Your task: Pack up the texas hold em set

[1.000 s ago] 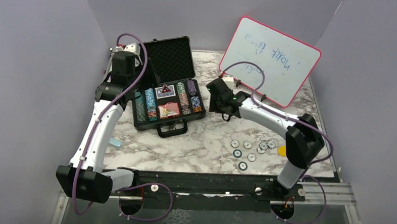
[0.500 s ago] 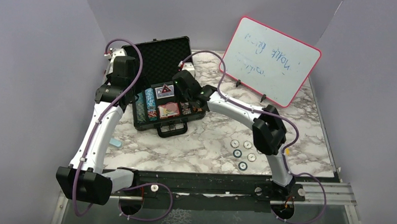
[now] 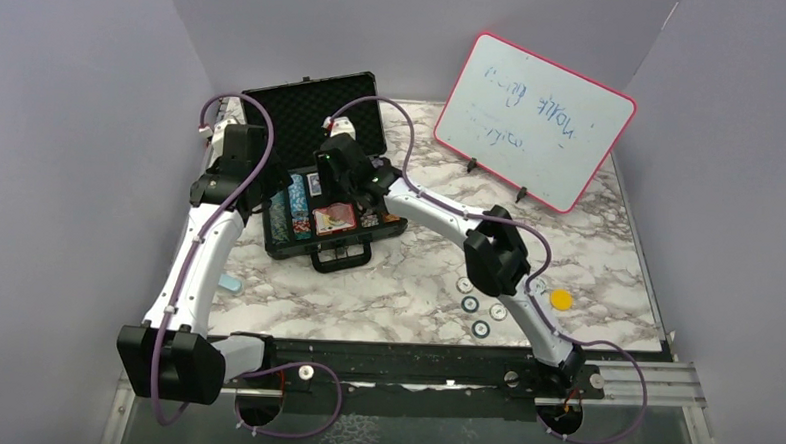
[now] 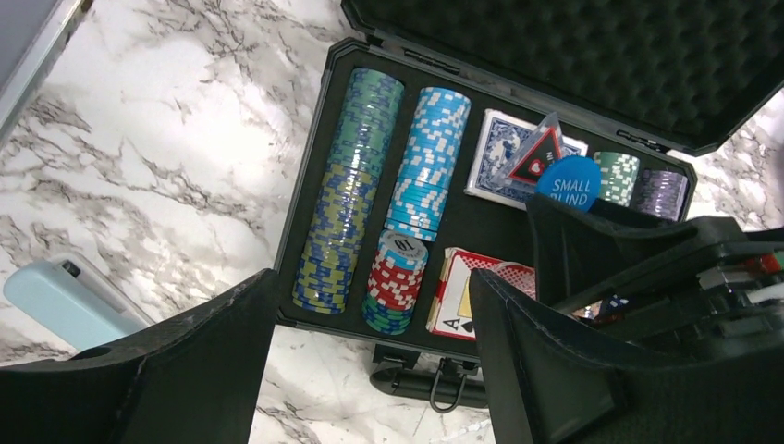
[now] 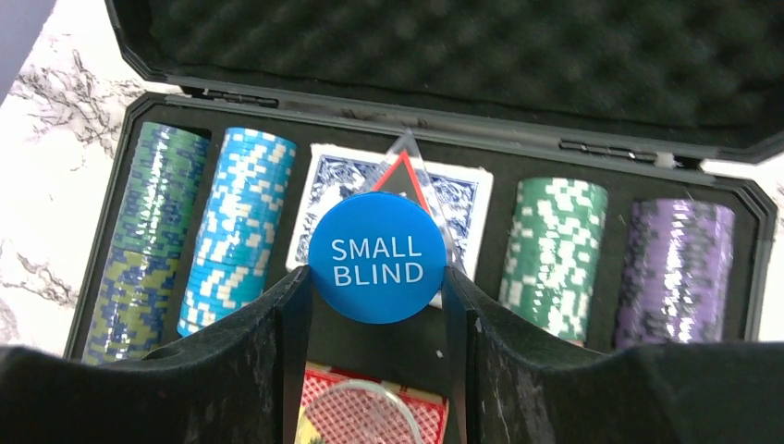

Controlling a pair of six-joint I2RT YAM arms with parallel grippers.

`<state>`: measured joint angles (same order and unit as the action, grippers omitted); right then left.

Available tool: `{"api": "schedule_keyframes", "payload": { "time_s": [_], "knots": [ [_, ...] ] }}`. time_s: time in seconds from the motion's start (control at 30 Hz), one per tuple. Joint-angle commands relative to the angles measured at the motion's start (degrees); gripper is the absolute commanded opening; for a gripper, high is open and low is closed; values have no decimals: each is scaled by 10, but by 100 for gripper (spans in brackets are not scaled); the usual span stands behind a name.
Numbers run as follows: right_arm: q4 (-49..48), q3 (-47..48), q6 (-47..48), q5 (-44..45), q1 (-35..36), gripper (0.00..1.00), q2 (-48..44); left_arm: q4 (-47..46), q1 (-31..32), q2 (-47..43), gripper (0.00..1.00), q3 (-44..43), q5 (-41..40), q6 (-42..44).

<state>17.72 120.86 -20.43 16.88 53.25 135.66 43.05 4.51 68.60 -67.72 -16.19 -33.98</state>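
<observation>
Over at the back, left of centre on the marble table, the black case sits with its foam-lined lid standing open and its handle facing the arms. Right gripper is clamped on the blue SMALL BLIND button, one finger on each edge, lettering facing the wrist cam. It's holding it over the middle of the case, right above the blue-backed deck, where the red-triangle button is lying. Can't tell whether the blue one touches anything below it.

Left gripper hangs over the case's front left corner, jaws spread wide with nothing between them.

Inside the case, the chip rows fill the slots on both sides, and the red-backed deck sits in the front middle slot. Some loose chips and the yellow button are out on the marble near the right arm's base, well apart from the case. Pink-framed whiteboard stands at the back right, and a pale blue object lies on the table by the left arm.
</observation>
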Motion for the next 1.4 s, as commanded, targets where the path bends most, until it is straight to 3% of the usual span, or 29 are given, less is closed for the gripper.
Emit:
{"api": "schedule_keyframes", "payload": {
  "time_s": [0.0,0.47,0.93,1.07,1.37],
  "knots": [
    [-22,59,33,-25,5,54,41,4,-5,5,77,11,27,-18],
    [-14,116,56,6,5,56,100,-1,-9,19,77,16,61,-11],
    [-11,104,36,21,5,73,41,-8,-12,2,77,0,63,5],
    [-26,53,19,15,4,76,-25,-17,-12,-5,77,-9,85,21],
    [-9,-168,-57,46,-14,77,-215,-68,-8,-24,77,5,205,66]
  ]
}}
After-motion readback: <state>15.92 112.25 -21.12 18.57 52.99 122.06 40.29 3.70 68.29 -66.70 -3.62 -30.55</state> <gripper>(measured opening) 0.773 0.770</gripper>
